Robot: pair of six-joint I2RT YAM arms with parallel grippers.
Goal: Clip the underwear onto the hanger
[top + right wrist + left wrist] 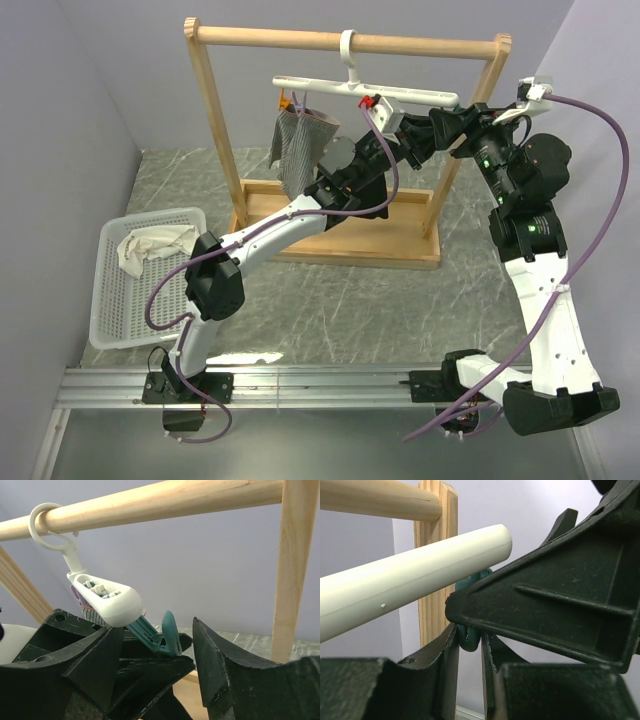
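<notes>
Left gripper [469, 647] fingers sit right up at the lens, narrow, pinching the bottom of a teal clip [471, 640]. Wooden rack [260, 38] stands at the table's back edge. The hanger [325, 87], a straight white bar, hangs off its top rail by the hook [71, 561]. Grey striped garment [298, 150] hangs from the bar's left end. The right wrist view shows the right gripper [157, 627] spread wide around that clip, under the bar's right end. Underwear: honestly can't tell black fabric from the black grippers there.
</notes>
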